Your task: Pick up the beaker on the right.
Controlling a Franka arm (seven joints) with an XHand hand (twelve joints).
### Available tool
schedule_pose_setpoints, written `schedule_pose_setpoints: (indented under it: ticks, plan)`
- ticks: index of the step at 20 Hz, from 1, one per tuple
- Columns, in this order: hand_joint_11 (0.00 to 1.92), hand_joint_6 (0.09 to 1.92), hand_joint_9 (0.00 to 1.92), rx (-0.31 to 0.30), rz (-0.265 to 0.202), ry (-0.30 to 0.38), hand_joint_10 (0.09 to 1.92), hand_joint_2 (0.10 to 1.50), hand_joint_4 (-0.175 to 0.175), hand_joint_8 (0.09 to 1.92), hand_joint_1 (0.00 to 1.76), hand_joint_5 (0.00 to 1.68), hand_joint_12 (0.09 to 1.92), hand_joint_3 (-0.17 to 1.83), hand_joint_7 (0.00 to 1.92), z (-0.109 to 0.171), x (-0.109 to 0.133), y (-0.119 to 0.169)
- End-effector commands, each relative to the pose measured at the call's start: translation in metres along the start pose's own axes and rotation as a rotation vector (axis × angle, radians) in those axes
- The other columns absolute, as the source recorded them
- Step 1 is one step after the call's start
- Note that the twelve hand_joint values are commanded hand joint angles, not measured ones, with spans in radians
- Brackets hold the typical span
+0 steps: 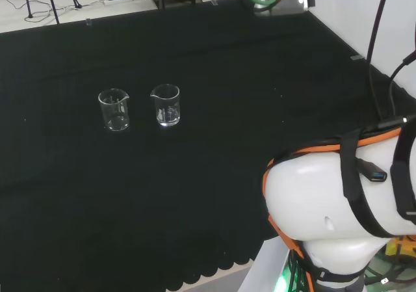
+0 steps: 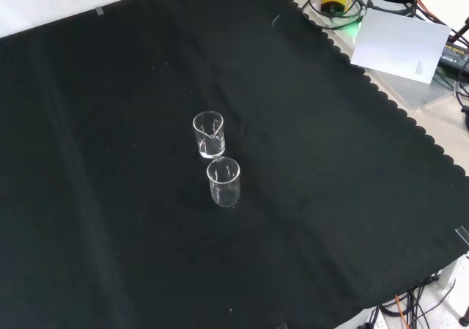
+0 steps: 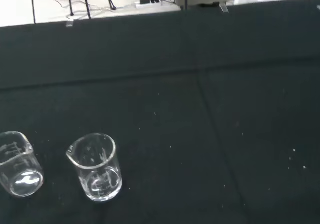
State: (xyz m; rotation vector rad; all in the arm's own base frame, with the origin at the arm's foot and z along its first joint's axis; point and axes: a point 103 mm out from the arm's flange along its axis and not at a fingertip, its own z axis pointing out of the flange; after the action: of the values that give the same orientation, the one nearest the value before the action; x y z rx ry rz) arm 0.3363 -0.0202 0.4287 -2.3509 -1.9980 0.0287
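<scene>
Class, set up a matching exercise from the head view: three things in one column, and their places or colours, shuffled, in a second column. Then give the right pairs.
Things
1. left beaker
2. right beaker
3. white arm link

Descriptions
A. at the view's lower right, wrapped with black straps
B. upright on the black cloth, nearer the arm of the two
C. upright on the cloth, farther from the arm of the two

Pairs: 1-C, 2-B, 3-A
</scene>
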Motion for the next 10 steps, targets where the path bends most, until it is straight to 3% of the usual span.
schedule_pose_setpoints:
  ticks: [1,10]
  plan:
    - [0.0,0.09,0.24,0.014,0.011,0.054,0.67,1.21,-0.036,0.54,0.18,0.4,1.24,0.33,0.15,0.036,-0.014,0.022]
    - [0.0,0.09,0.24,0.052,-0.033,0.121,0.67,1.21,-0.039,0.54,0.21,0.42,1.24,0.31,0.15,0.096,-0.025,0.055]
